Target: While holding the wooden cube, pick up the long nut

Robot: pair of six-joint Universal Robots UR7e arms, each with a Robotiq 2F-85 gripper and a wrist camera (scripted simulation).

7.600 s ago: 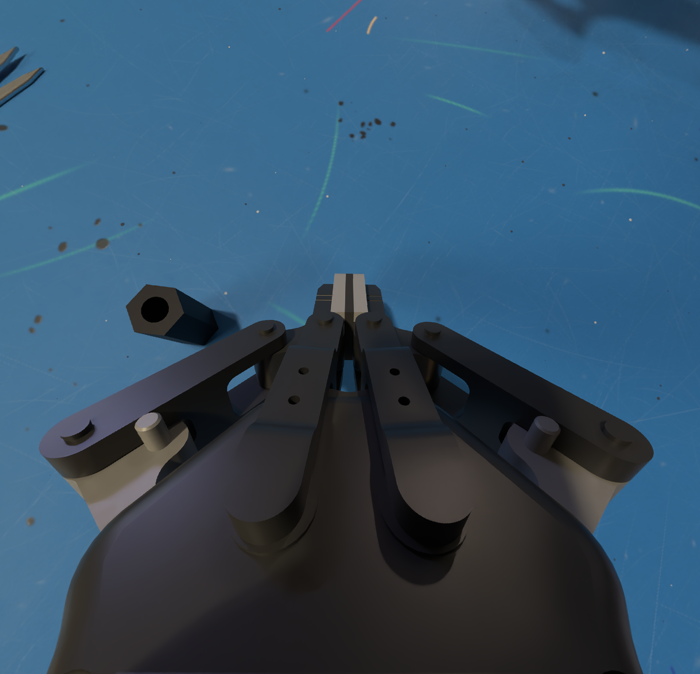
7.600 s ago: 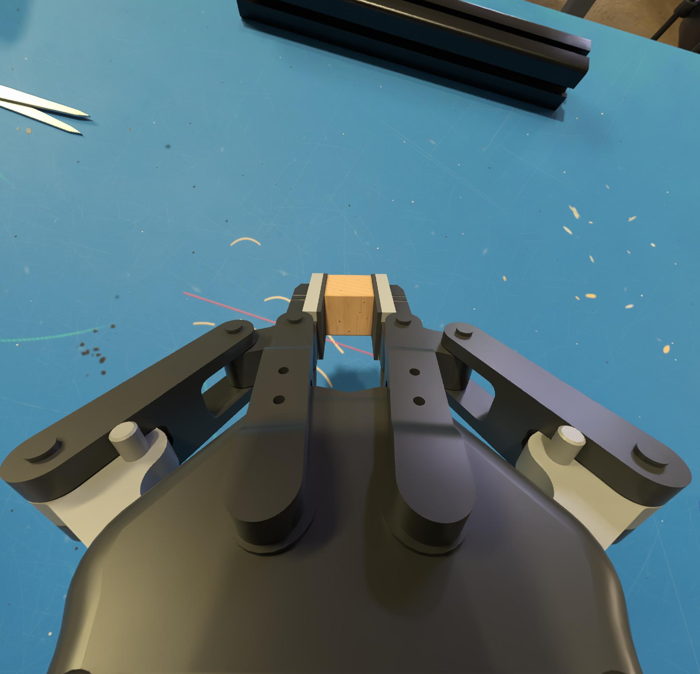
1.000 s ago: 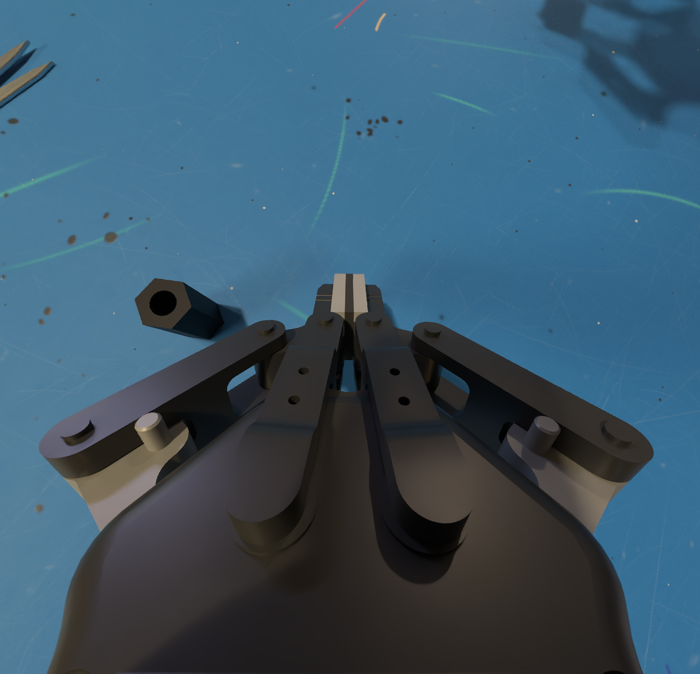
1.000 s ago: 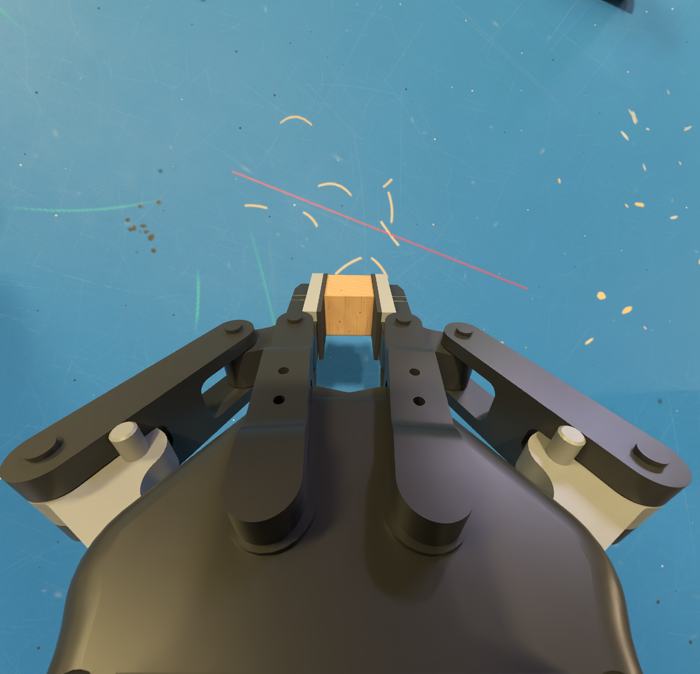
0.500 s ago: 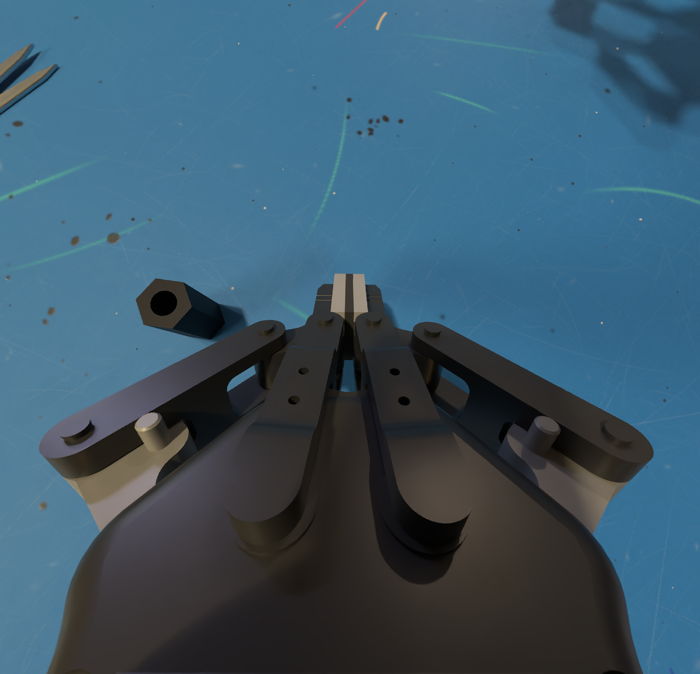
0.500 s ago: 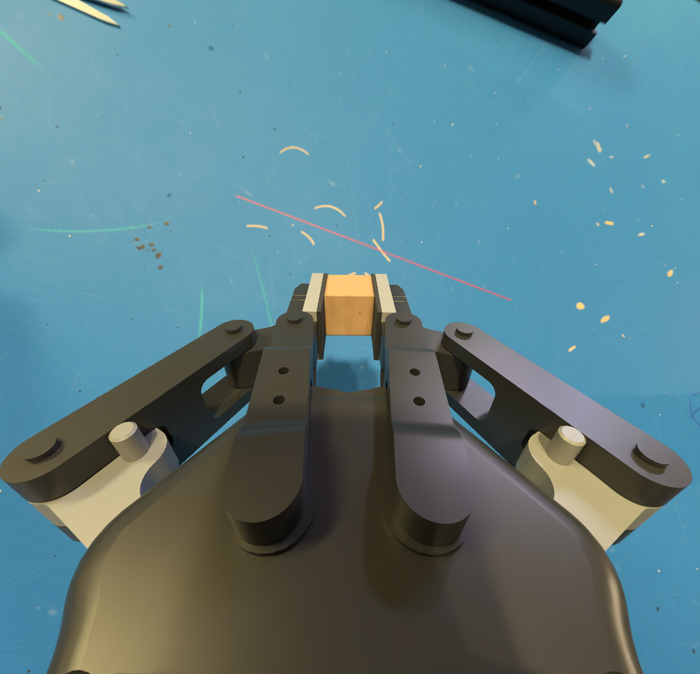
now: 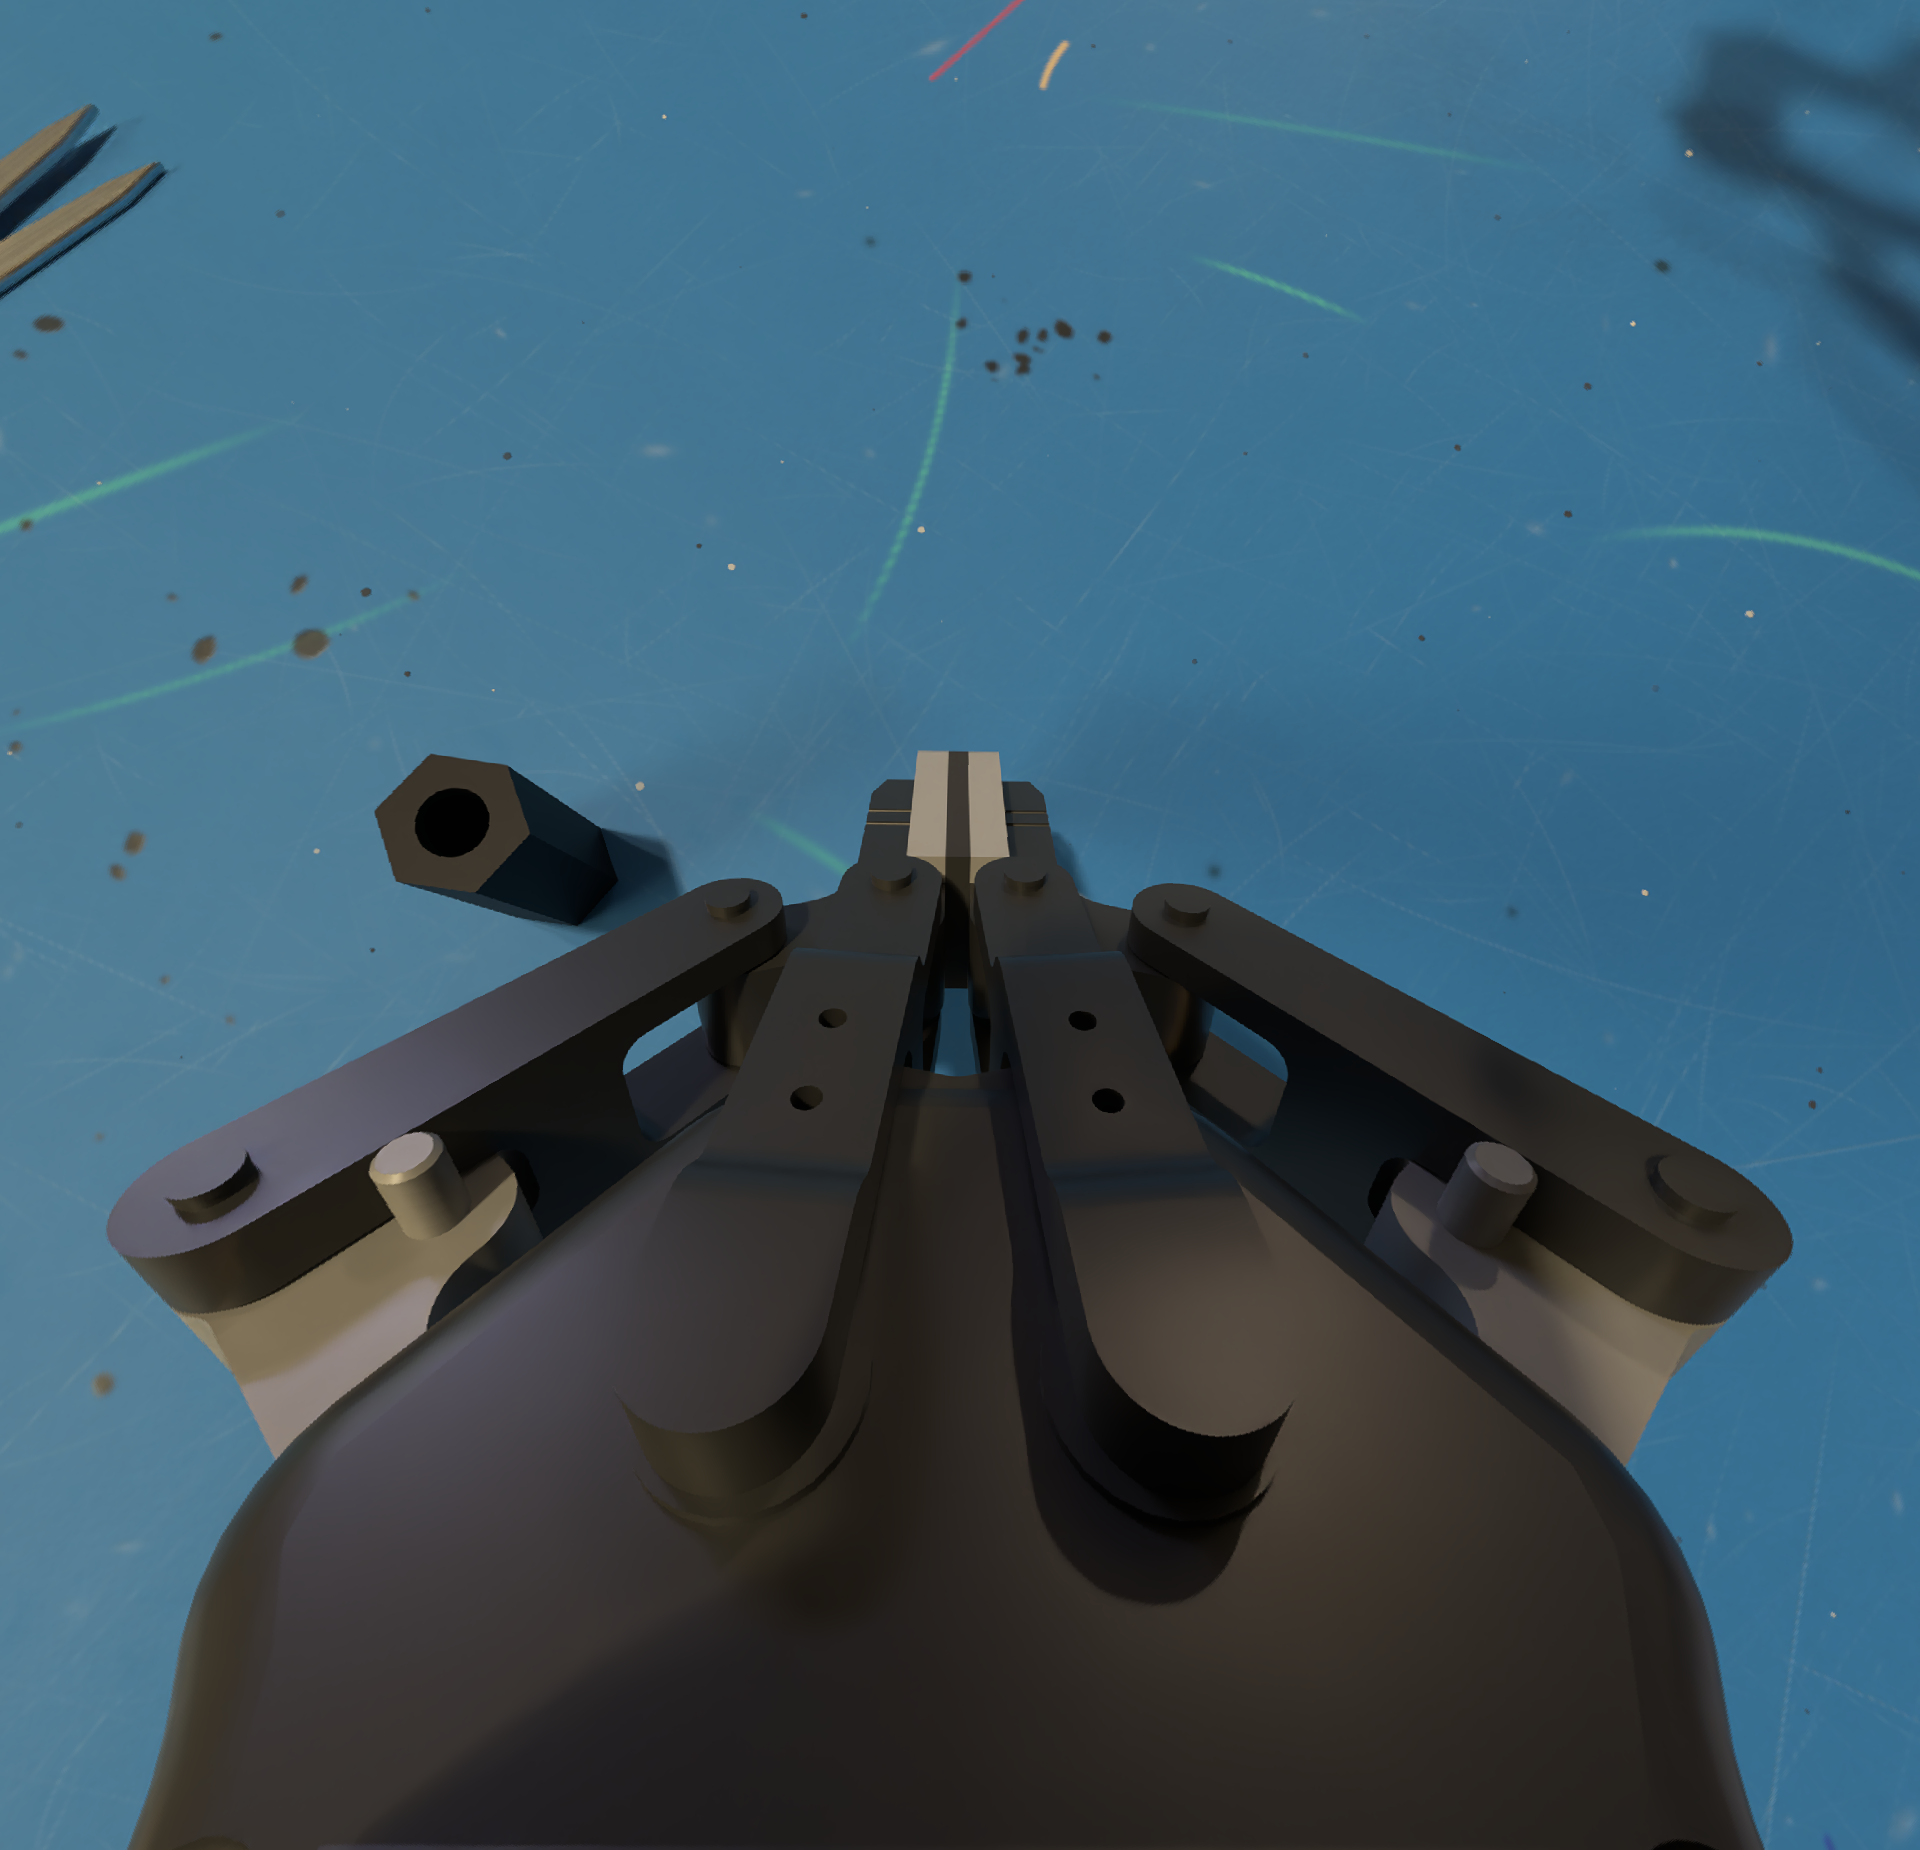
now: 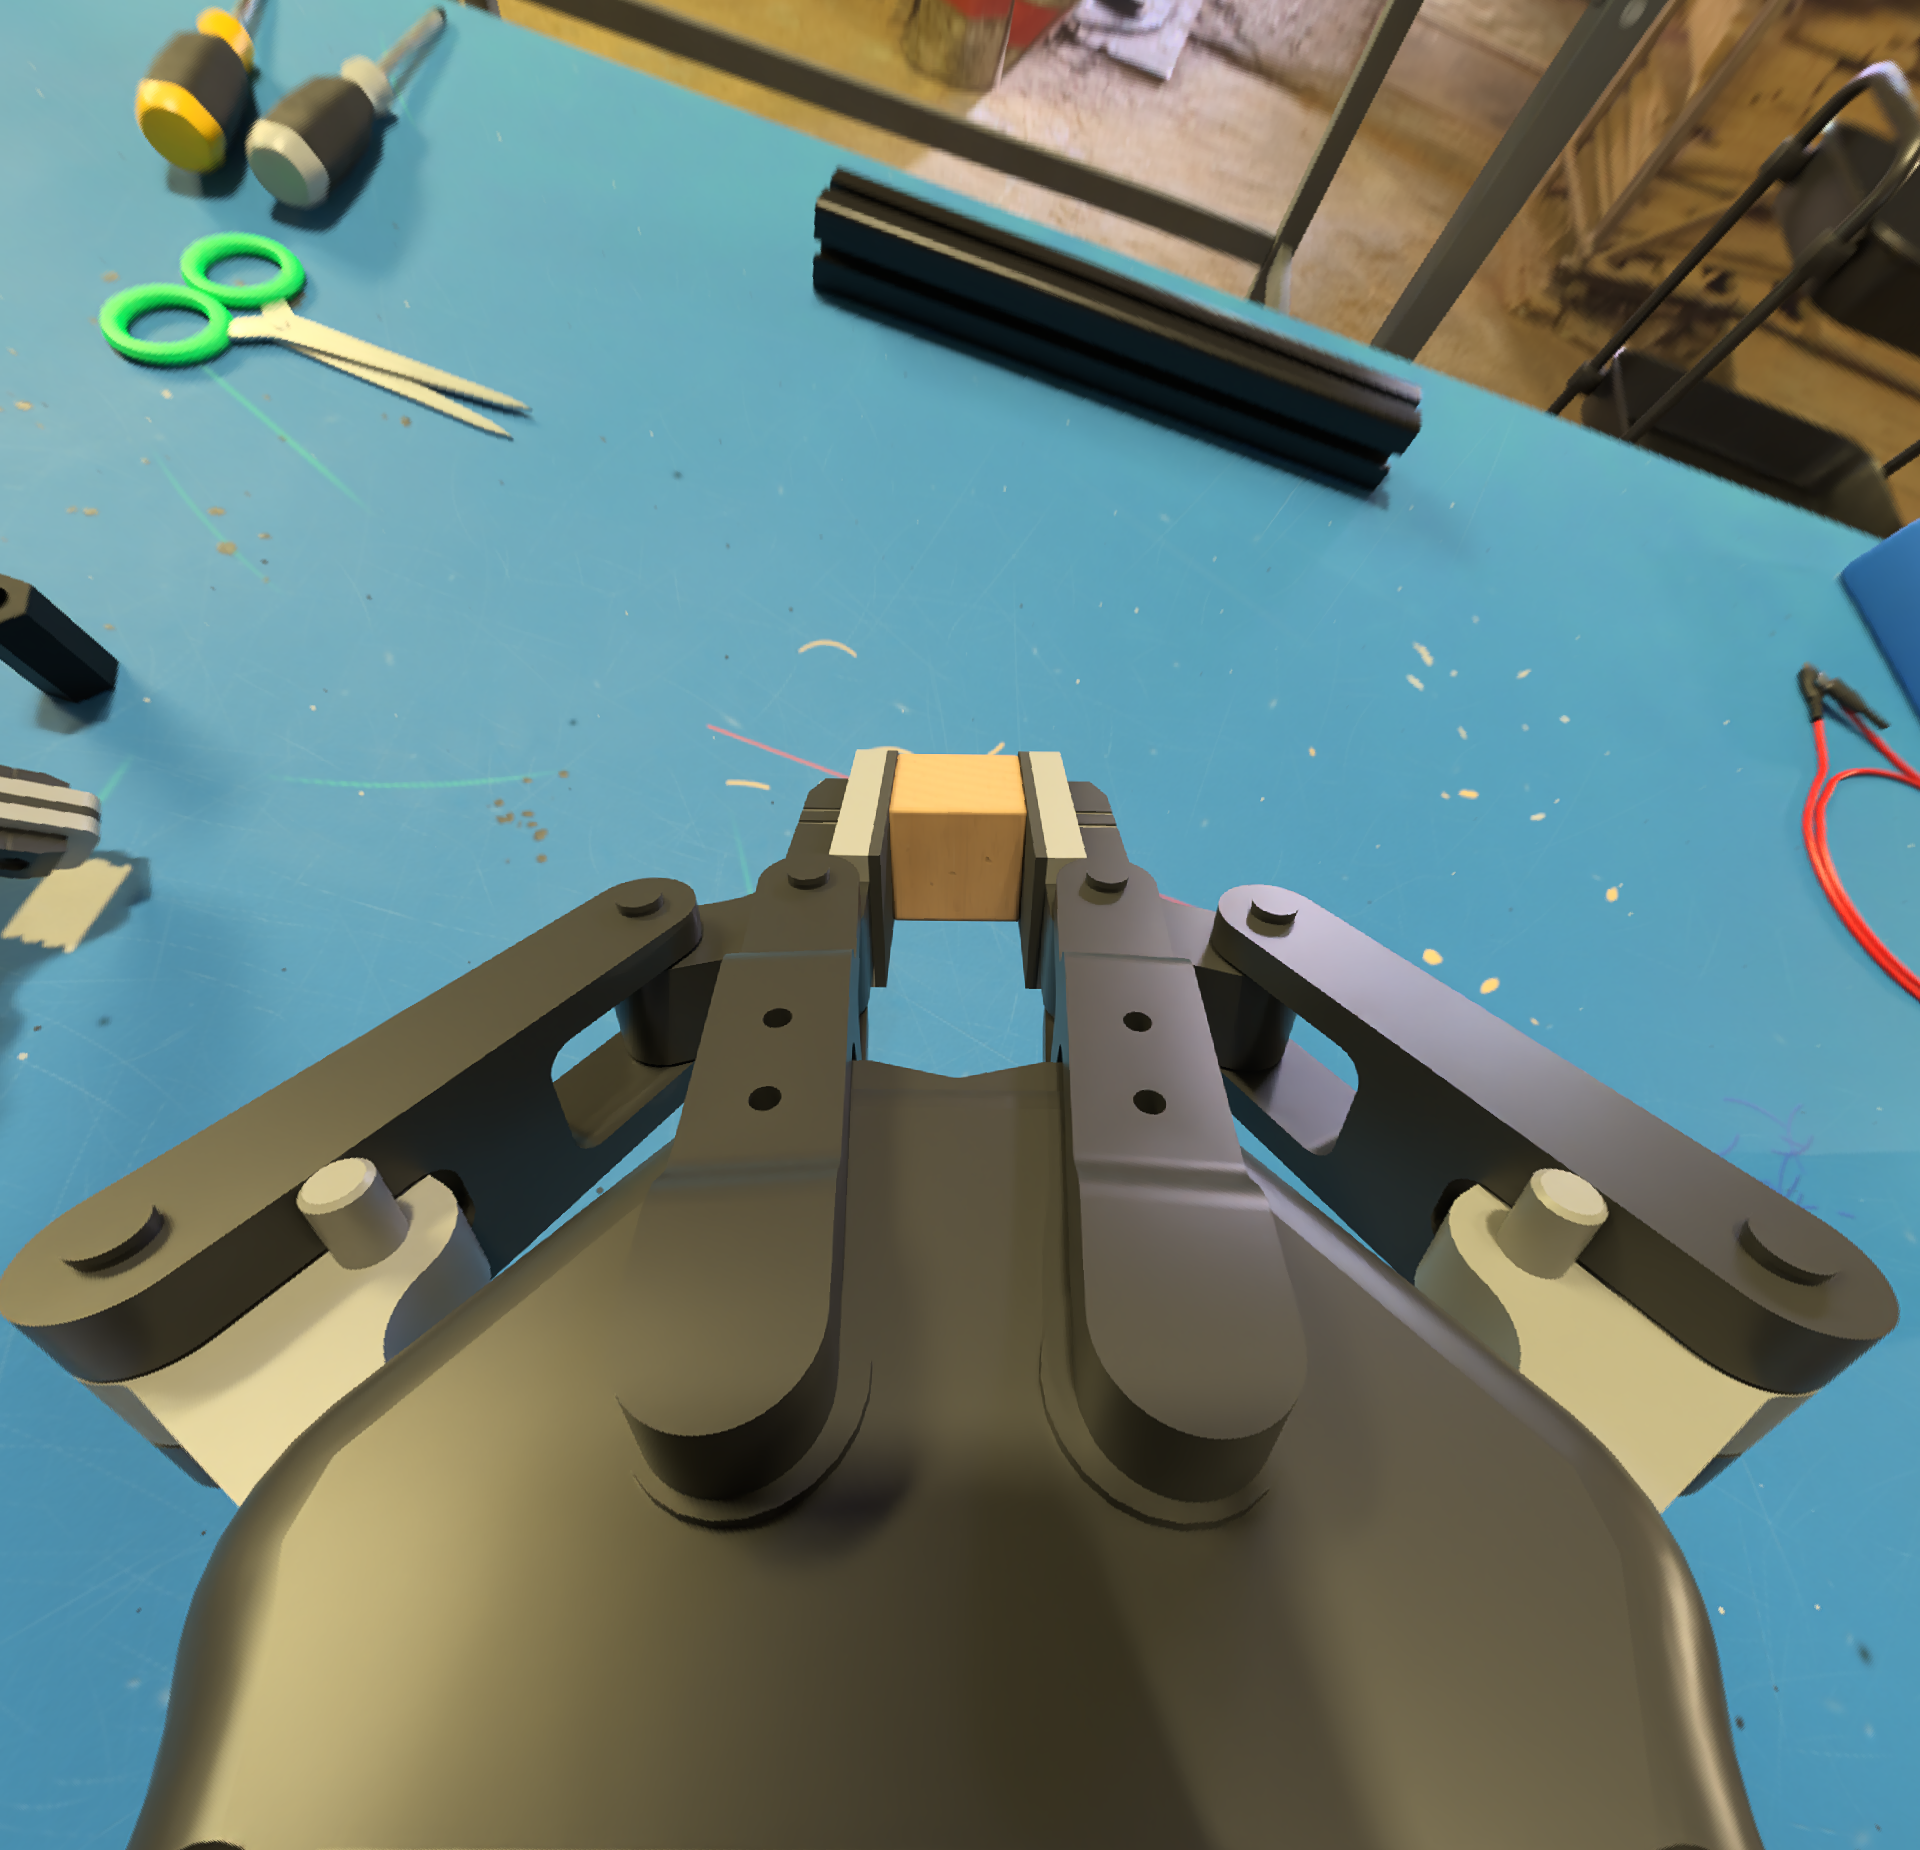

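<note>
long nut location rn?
Left wrist view: the long nut stands on end on the blue table, just left of the shut, empty left end effector, not touching it.

Below me the blue table (image 8: 935,512) is scratched and speckled. In my right wrist view, two screwdrivers (image 8: 249,107) lie at eleven o'clock at the far edge, and green-handled scissors (image 8: 260,330) just nearer, blades toward the centre. A black slotted bar (image 8: 1112,335) lies at one o'clock along the far edge. A red wire (image 8: 1849,844) loops at three o'clock. The nut (image 7: 488,839) stands on end at nine o'clock, its bore facing my left camera. Pale shavings (image 8: 826,647) dot the middle.
</note>
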